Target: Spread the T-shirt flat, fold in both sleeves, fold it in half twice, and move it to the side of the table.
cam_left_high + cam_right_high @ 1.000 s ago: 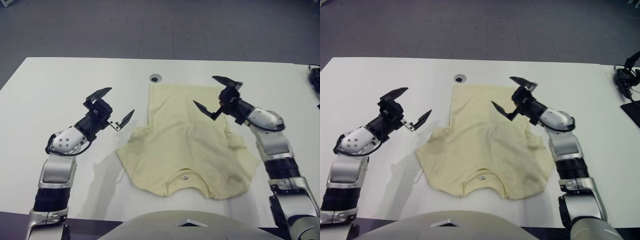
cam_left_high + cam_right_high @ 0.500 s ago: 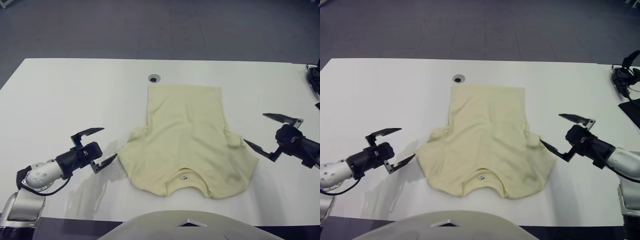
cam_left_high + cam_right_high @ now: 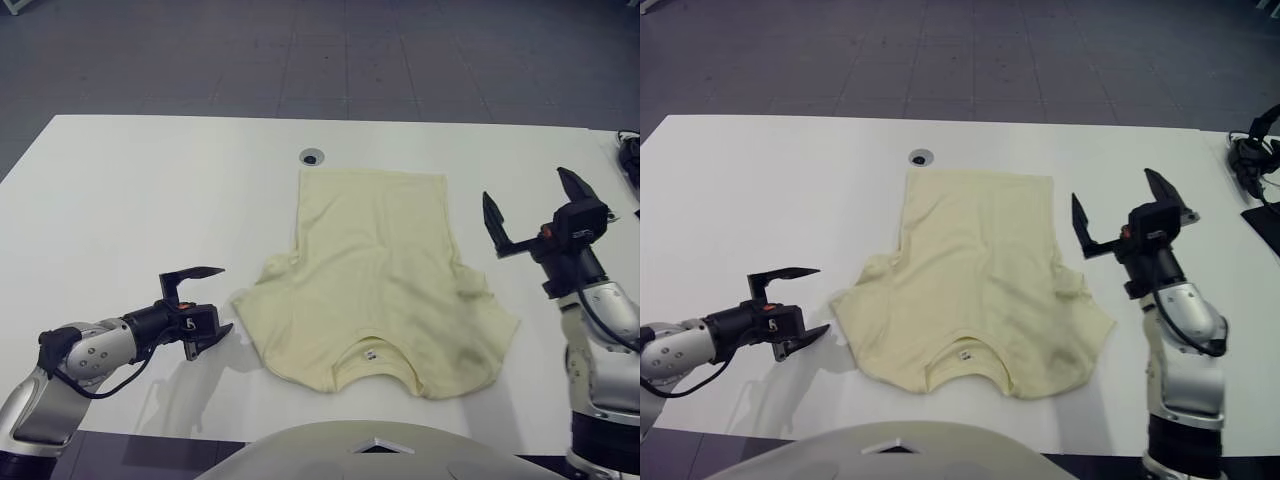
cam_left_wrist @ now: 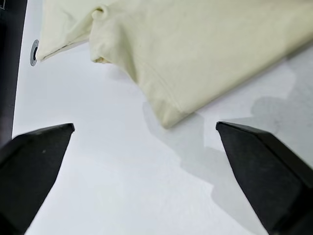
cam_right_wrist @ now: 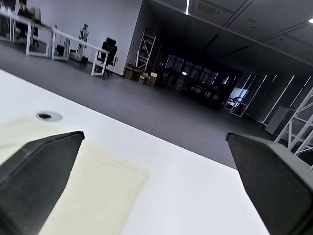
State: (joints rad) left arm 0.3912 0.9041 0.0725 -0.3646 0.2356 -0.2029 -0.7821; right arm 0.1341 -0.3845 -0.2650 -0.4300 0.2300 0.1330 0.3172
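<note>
The pale yellow T-shirt (image 3: 375, 270) lies on the white table (image 3: 150, 180), collar nearest me and hem at the far end. Both sleeves stick out at its sides. My left gripper (image 3: 222, 298) is open, low over the table just left of the shirt's near left corner; the left wrist view shows that corner (image 4: 168, 115) just beyond the open gripper (image 4: 145, 126). My right gripper (image 3: 525, 195) is open and raised above the table, to the right of the shirt and holding nothing. The right wrist view looks past the open gripper (image 5: 155, 135) over the shirt's far corner (image 5: 88, 196).
A round cable hole (image 3: 311, 157) sits in the table just beyond the hem's left corner. Black cables and gear (image 3: 1248, 155) lie at the table's right edge. Bare table stretches wide on the left and right of the shirt.
The right gripper left the space over the shirt, and both grippers dropped at its sides. Since then the left one edged closer to the shirt's corner, and the right one rose and turned upward.
</note>
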